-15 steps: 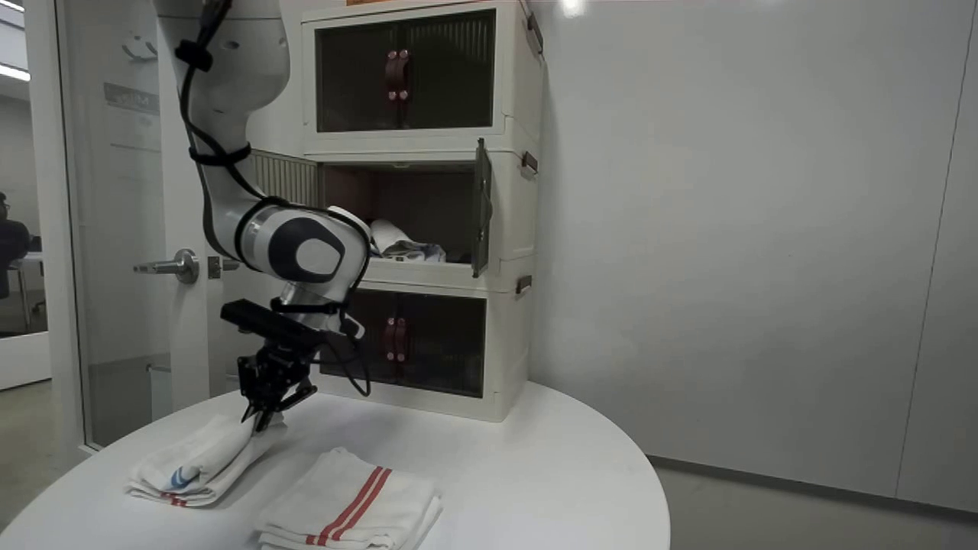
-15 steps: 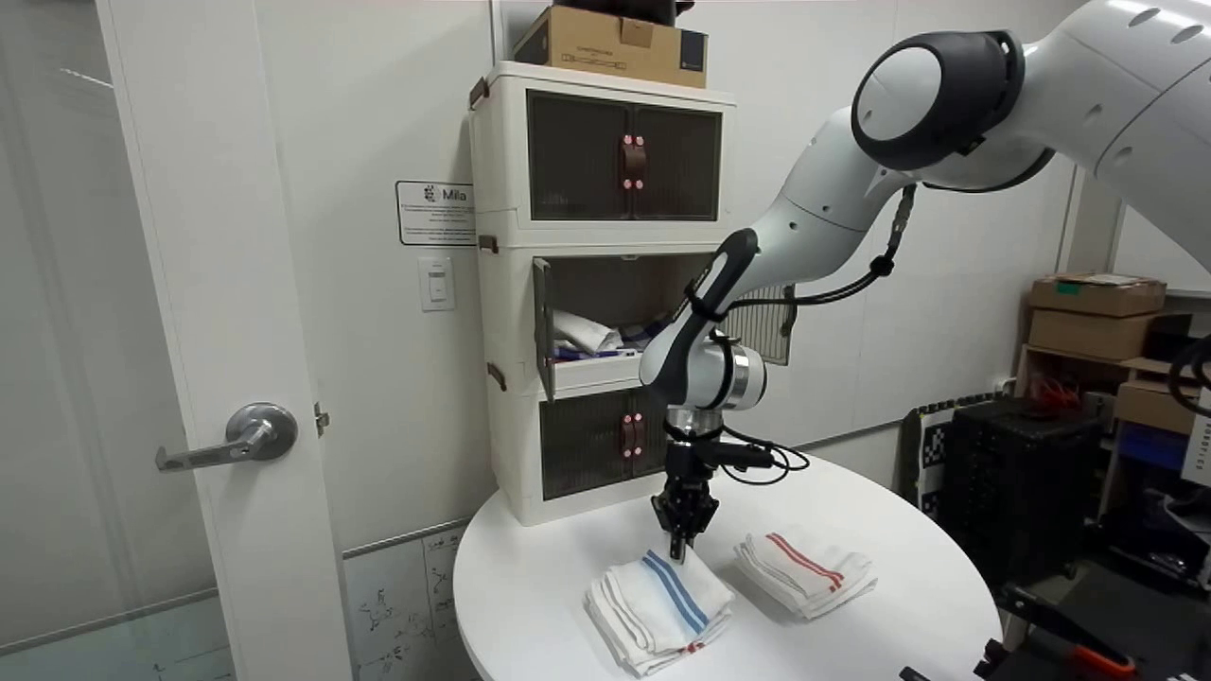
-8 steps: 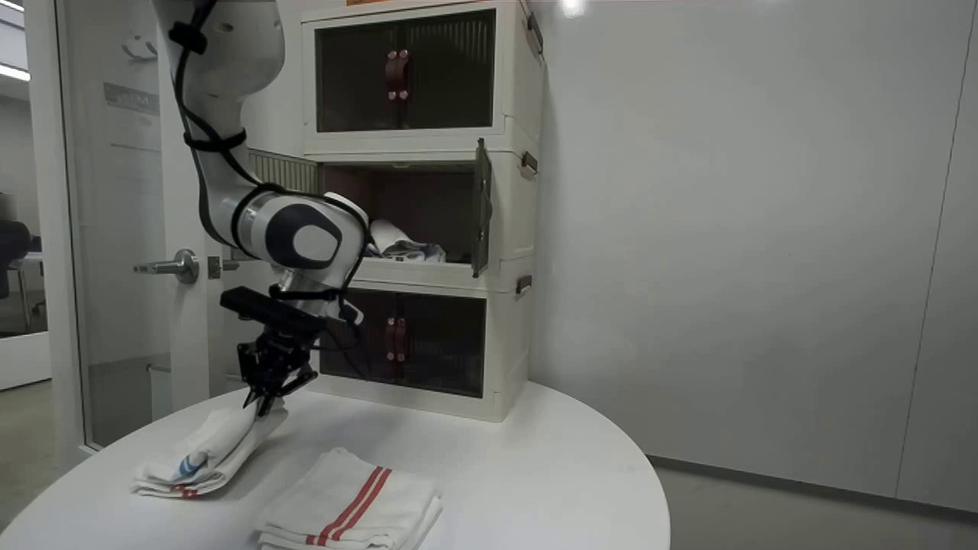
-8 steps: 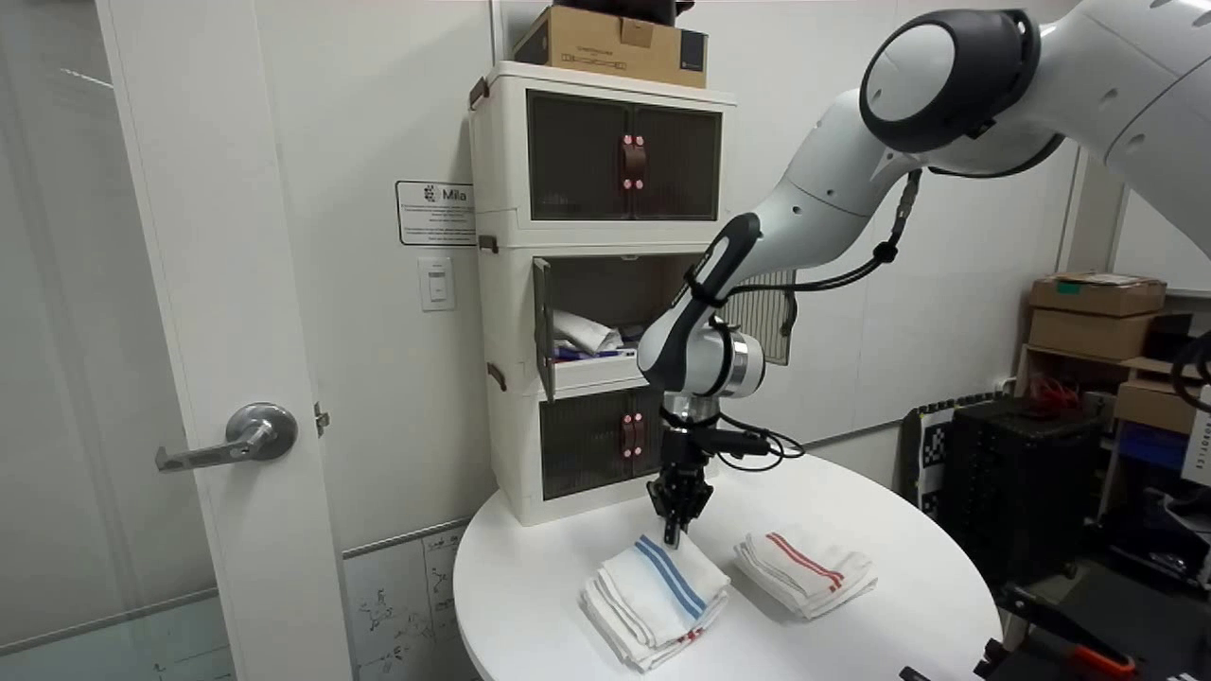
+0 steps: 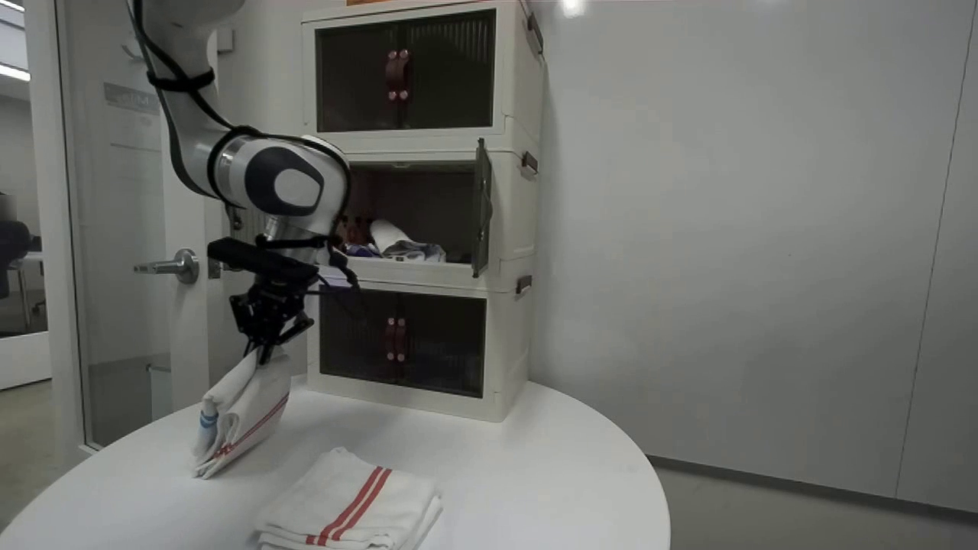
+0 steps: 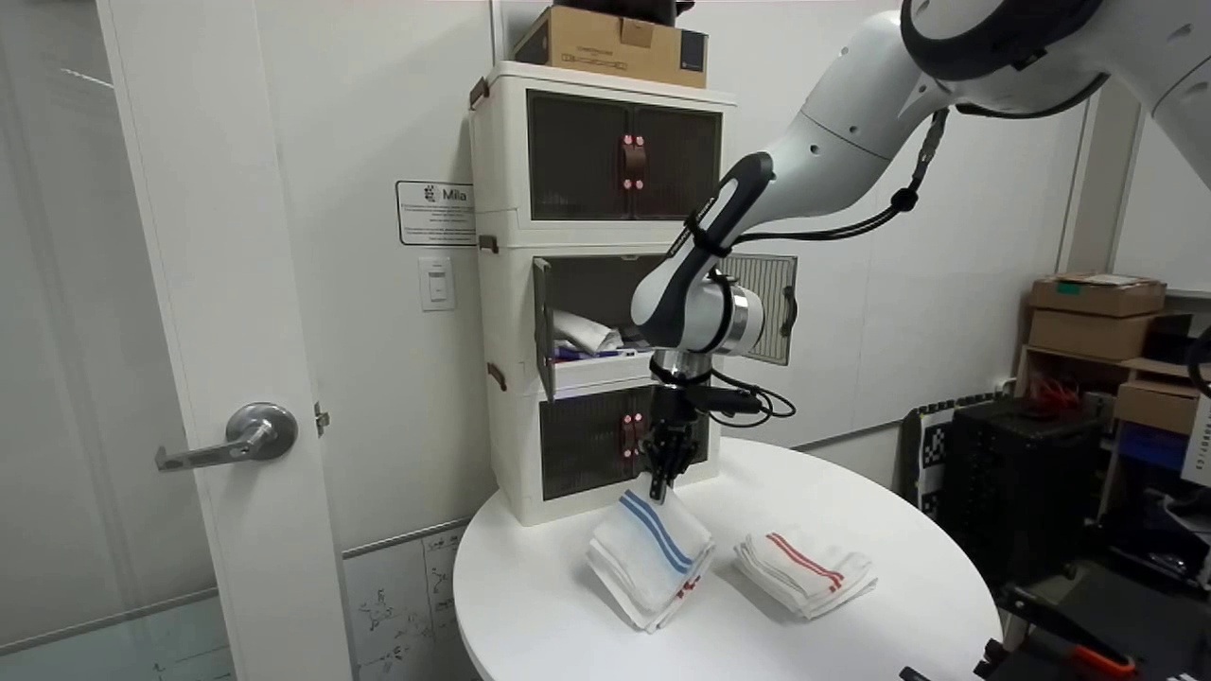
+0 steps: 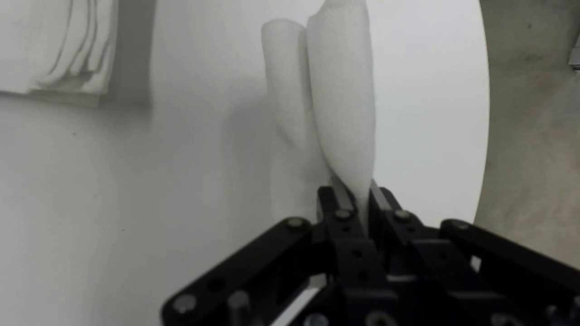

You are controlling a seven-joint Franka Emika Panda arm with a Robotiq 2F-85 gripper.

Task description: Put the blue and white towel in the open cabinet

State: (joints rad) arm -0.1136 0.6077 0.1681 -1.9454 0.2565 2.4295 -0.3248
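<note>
The blue and white towel (image 5: 248, 416) hangs folded from my gripper (image 5: 262, 357). It is tilted, its low corner at or just above the table; I cannot tell which. Blue stripes show on the towel (image 6: 648, 558) in both exterior views, with red stripes on its other side. In the wrist view my gripper (image 7: 358, 197) is shut on one edge of the towel (image 7: 342, 90). The open cabinet (image 5: 412, 273) is the middle compartment of the white tower, above and behind the gripper. The arm hides part of this open cabinet (image 6: 596, 375).
A folded red-striped towel (image 5: 351, 500) lies on the round white table (image 5: 550, 473). White cloth (image 6: 585, 333) and small items sit inside the middle compartment. Its swung-out doors (image 6: 543, 326) (image 5: 483, 206) stick out at the sides. The top (image 6: 624, 156) and bottom compartments (image 6: 587, 445) are shut.
My gripper has risen and moved slightly toward the cabinet tower. The towel, earlier lying mostly flat with its edge pinched, now hangs from the gripper. The red-striped towel has not moved.
</note>
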